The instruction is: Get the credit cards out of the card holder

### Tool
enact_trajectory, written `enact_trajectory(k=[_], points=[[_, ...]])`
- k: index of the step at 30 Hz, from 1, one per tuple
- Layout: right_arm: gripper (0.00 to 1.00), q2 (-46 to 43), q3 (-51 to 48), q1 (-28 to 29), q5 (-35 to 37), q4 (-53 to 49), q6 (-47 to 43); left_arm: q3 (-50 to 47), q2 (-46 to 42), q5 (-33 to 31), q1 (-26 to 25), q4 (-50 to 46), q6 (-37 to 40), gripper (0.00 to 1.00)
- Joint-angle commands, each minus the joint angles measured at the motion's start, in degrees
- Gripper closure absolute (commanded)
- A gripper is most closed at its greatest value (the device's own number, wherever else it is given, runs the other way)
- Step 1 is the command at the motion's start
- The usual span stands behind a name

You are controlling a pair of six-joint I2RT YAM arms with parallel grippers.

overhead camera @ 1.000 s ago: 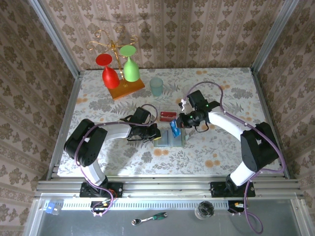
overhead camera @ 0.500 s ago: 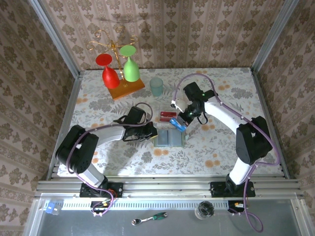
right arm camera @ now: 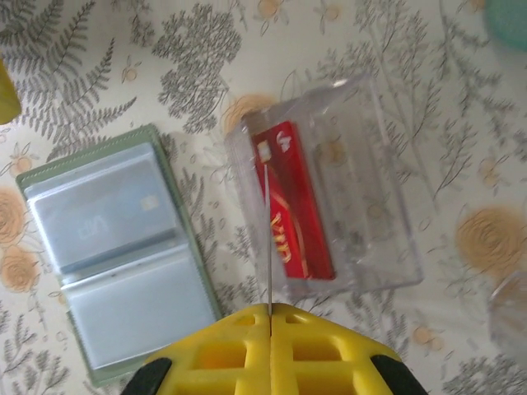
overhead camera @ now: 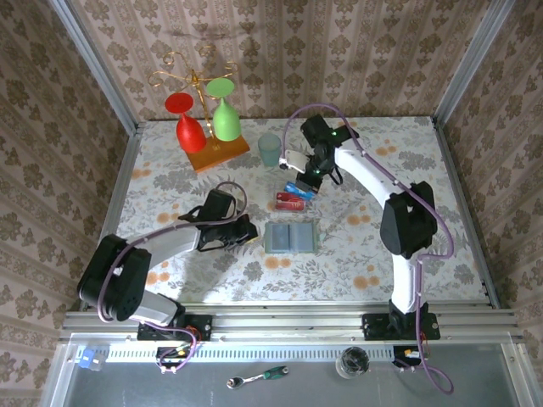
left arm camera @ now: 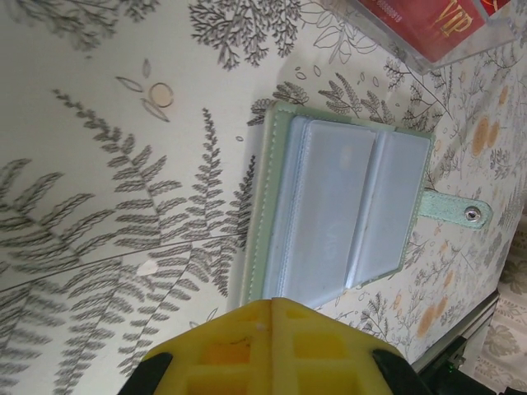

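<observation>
The right gripper (right arm camera: 270, 311) has its yellow fingers pressed together on one blue card (overhead camera: 297, 188), which the right wrist view catches edge-on as a thin line rising from between them. It hangs over one clear tray (right arm camera: 370, 206), in which one red card (right arm camera: 292, 206) lies flat; whether a second red card sits under or beside it I cannot tell, since that view is blurred. Just beside the tray, on its near side, lies the single card holder (right arm camera: 123, 321), open flat on the table (overhead camera: 382, 246) with its two clear-sleeved panels facing up and its snap tab sticking out from one edge. The left gripper (left arm camera: 272, 306) is closed on nothing, its two fingers meeting at a seam, and sits just left of the holder without touching it. Farther back stand one teal cup (overhead camera: 269, 149) and one stand (overhead camera: 218, 153) carrying two upturned glasses, a red glass (overhead camera: 188, 127) and a green glass (overhead camera: 225, 114).
</observation>
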Motion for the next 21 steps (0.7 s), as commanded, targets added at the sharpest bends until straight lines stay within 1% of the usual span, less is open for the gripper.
enact_trajectory(k=[1,6,12,21], points=[[1.00,4.51,7.86,0.25,1.03,-6.11,-3.85,-1.60,-2.45,-0.98,0.88,-2.58,0.73,1.00],[1.00,11.46,19.43,0.25,1.04,-10.65,-5.34,-3.12,-3.73,-1.00,2.24,-3.19,0.72,1.00],[1.00,17.01,27.03,0.18,1.35,-13.15,-7.09,-3.44,-4.15,-0.47,3.90,-3.90,0.90,1.00],[0.97,20.22,27.82,0.09,1.71,-13.92,-9.91,-3.46,-2.99,-0.22,4.40,-4.30,1.13,1.00]])
